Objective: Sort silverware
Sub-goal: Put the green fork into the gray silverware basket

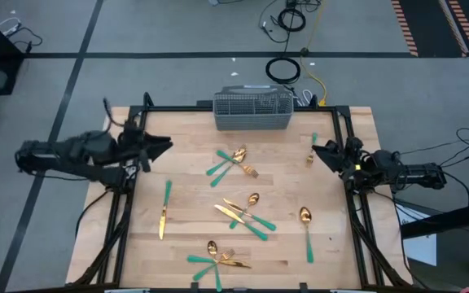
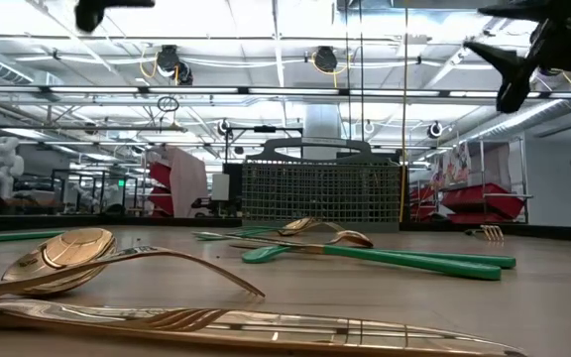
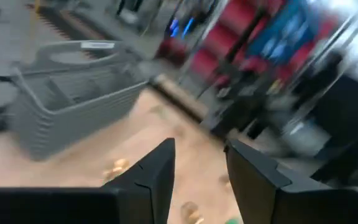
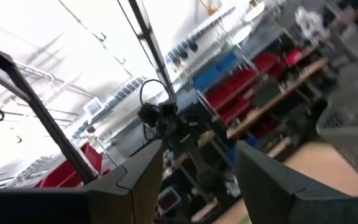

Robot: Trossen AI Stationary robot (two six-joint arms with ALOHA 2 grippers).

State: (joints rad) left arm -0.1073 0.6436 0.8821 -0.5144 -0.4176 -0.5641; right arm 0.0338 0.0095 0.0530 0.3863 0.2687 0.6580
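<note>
Silverware (image 1: 236, 213) scattered across table (image 1: 186, 130), none in caddy (image 1: 253, 111) at far edge. Left gripper (image 1: 164, 146) above left edge, fingers apart, empty. Right gripper (image 1: 319, 151) above right edge, likewise apart, empty.

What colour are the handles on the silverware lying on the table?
Teal green, with shiny gold heads; the silverware shows this best in the high view.

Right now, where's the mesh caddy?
In the high view, the grey mesh caddy sits at the table's far edge, centred between both arms, just beyond the nearest spoon-and-fork cluster.
</note>
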